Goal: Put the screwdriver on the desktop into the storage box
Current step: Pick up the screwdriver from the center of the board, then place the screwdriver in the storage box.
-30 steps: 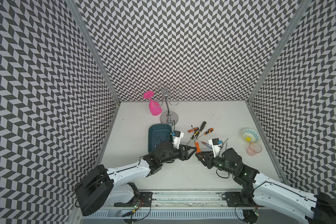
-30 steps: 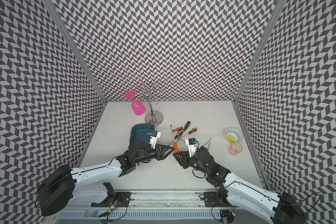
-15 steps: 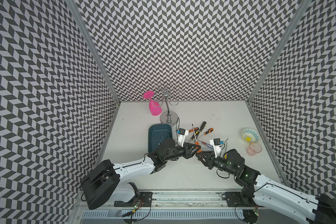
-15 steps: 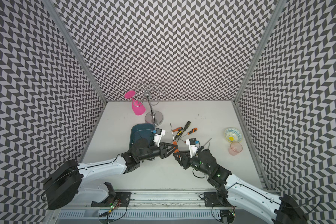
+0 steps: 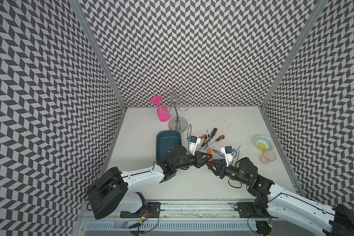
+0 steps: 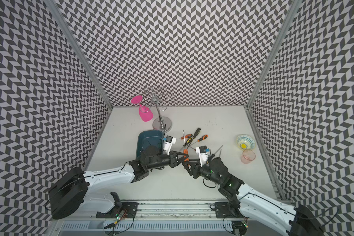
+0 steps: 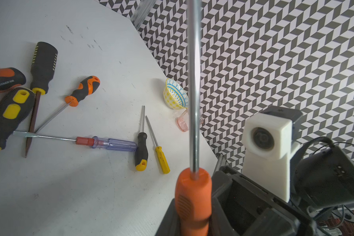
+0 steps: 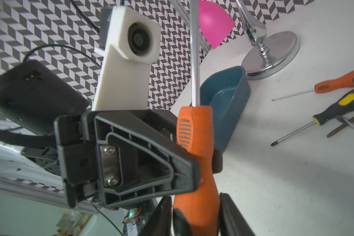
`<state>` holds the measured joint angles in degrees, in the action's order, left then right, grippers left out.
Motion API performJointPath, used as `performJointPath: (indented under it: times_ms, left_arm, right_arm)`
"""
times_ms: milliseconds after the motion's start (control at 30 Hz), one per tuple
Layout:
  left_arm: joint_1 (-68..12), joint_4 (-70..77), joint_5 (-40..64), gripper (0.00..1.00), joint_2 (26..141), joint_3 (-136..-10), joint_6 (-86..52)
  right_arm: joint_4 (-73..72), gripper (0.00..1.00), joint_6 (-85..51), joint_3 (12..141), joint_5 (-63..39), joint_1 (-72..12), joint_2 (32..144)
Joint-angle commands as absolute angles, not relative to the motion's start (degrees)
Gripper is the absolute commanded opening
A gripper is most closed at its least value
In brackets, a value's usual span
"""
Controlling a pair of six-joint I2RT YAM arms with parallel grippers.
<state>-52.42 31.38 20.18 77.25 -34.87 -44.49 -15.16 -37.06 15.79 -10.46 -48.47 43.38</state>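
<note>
Eight screwdrivers: seven loose screwdrivers (image 7: 114, 144) lie scattered mid-frame, and one orange screwdriver (image 5: 208, 152) is held above the white surface (image 5: 192, 183), just right of the single teal box (image 5: 164, 143), not in it. The left gripper (image 8: 204, 163) clamps its handle. The right gripper (image 8: 196, 216) flanks the butt; I cannot tell if it grips. One bowl (image 5: 264, 142), one cup (image 5: 267, 156), one pink glass (image 5: 163, 113) and one chrome rack (image 5: 178, 122) stand around. Lettering on one handle is unreadable. Chevron walls (image 5: 192, 51) enclose everything.

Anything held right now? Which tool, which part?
The left tool clamps the orange screwdriver mid-handle, next to the ribbed end by the shaft. The right tool flanks the handle's butt; whether it grips cannot be told.
</note>
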Motion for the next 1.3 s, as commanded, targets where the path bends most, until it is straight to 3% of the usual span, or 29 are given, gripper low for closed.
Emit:
performJointPath:
  times_ms: [0,433,667,1267]
  left_arm:
    - [-52.68,26.4,18.08,0.0,75.6,-37.94,-41.12]
    - [-48.61,-2.72,5.26,0.0,65.78,-40.52,-34.89]
    - [-40.93,-13.73,4.22,0.0,62.62,-41.01,-34.39]
    - [-32.25,-28.41,-0.74,0.0,74.3,-50.08,-31.34]
  right_arm:
    - [-15.27,0.49,-37.28,16.0,-7.55,-48.74,41.72]
    - [-2.43,0.52,-37.0,15.89,8.39,-48.68,37.82]
    - [-3.0,0.52,-37.95,15.56,8.85,-48.65,41.15]
    - [-3.77,0.52,-37.83,14.25,9.21,-48.6,42.38]
